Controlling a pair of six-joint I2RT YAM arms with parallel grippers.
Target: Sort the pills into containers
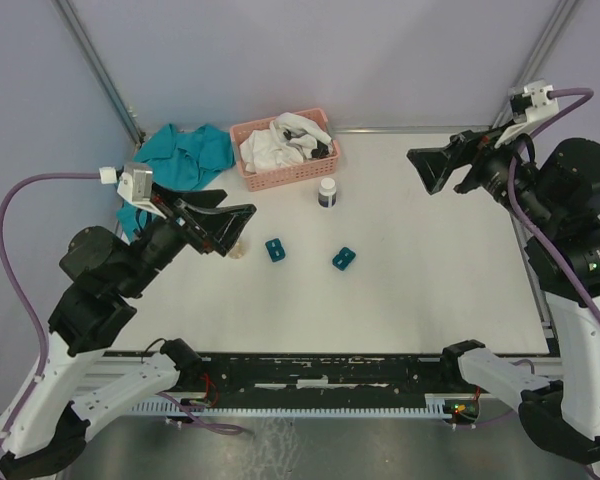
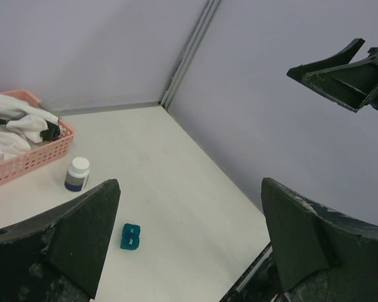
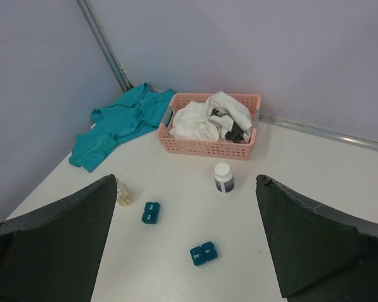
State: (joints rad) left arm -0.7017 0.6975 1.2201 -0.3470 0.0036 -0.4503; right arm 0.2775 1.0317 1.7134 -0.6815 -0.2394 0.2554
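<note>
Left gripper (image 1: 238, 228): jaws wide, empty, just left of teal square plastic box (image 1: 275, 250), long axis near-far. Second teal box (image 1: 344, 259) beside it, tilted. White plastic bottle (image 1: 327, 192) beyond. Right gripper (image 1: 425, 172): wide, empty, far right. Left arm nearer.

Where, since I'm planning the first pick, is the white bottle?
Top view: the white bottle stands upright just in front of the right corner of the pink basket, beyond the right-hand teal container.
</note>
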